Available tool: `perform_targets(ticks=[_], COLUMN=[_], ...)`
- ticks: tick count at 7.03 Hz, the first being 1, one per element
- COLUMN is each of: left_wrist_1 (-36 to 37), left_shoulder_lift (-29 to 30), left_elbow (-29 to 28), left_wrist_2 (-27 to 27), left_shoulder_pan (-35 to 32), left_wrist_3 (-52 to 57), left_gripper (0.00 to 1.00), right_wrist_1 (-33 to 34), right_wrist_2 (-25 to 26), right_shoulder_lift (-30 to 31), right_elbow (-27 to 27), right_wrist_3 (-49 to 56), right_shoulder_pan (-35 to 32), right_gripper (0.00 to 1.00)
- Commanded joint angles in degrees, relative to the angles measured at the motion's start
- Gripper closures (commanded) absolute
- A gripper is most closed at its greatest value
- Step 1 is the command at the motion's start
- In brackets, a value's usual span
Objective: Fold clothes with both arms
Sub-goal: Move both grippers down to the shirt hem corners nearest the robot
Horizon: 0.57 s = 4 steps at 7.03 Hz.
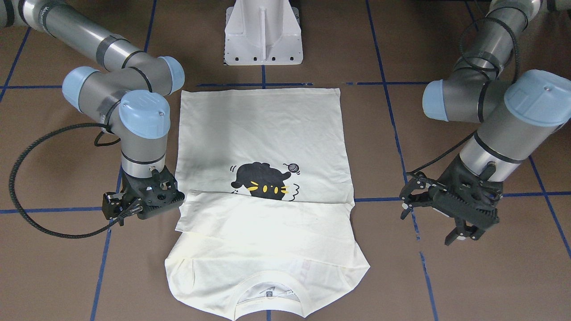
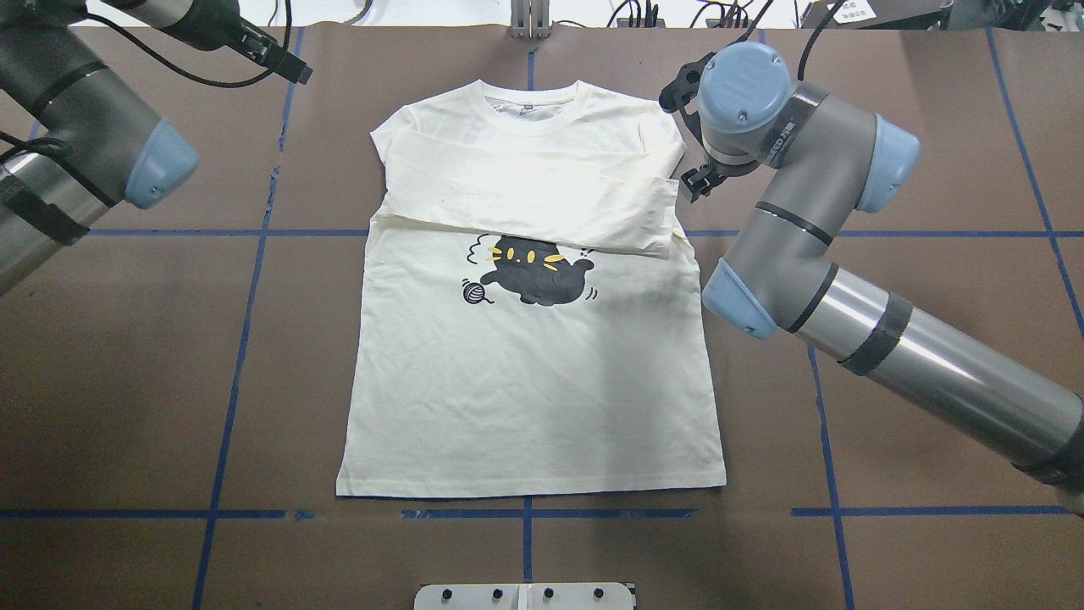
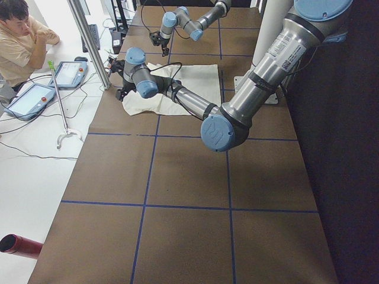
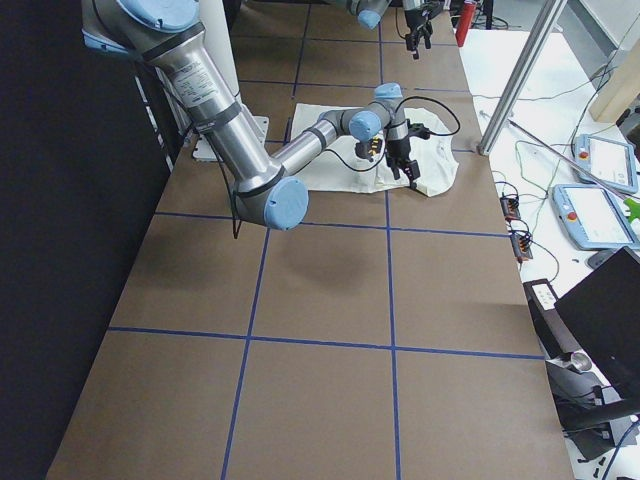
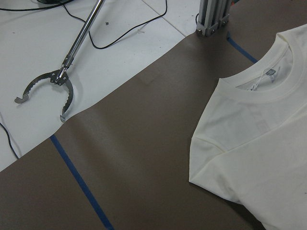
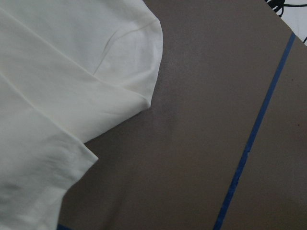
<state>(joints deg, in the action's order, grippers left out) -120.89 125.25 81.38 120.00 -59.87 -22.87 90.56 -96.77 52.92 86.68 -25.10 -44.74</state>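
On table [image 2: 127, 381], shirt [image 2: 525, 398] sleeves folded

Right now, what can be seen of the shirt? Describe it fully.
The shirt is cream-white, looks like soft cotton, and lies flat, print up, on the brown table, collar away from the robot, hem toward it. Sleeve fabric is folded across the chest in a band covering the top of the black cat print. The right tool sits beside the band's end; whether it touches is unclear. The left tool is well clear.
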Motion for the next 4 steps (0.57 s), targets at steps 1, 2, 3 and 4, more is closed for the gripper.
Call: perform_targets(ticks=[1,2,3,4], left_wrist_1=[-0.57,-0.66,-0.57,-0.49], left_shoulder_lift=[-7.25,-12.43,-16.57,-19.83], left_elbow=[10.23,17.34,24.19,28.53], left_wrist_2=[-0.38,-0.82,-2.22,-8.58], left_shoulder_pan=[4.65,7.63,10.71,17.09], left_wrist_3=[-15.99,-22.67,-31.27,-37.18], left_gripper=[0.00,0.00,0.00,0.00], right_wrist_1=[-0.04,-0.12,-1.69,-7.36], right_wrist_2=[-8.25,-12.27,-12.57,-11.26], right_shoulder_lift=[5.58,9.88,15.23,20.85], right_elbow=[11.60,17.59,24.00,27.46], right_wrist_3=[-11.40,-19.29,-31.64,-40.81], right_shoulder_pan=[-1.05,-0.97,1.82,5.76], right_gripper=[0.00,0.00,0.00,0.00])
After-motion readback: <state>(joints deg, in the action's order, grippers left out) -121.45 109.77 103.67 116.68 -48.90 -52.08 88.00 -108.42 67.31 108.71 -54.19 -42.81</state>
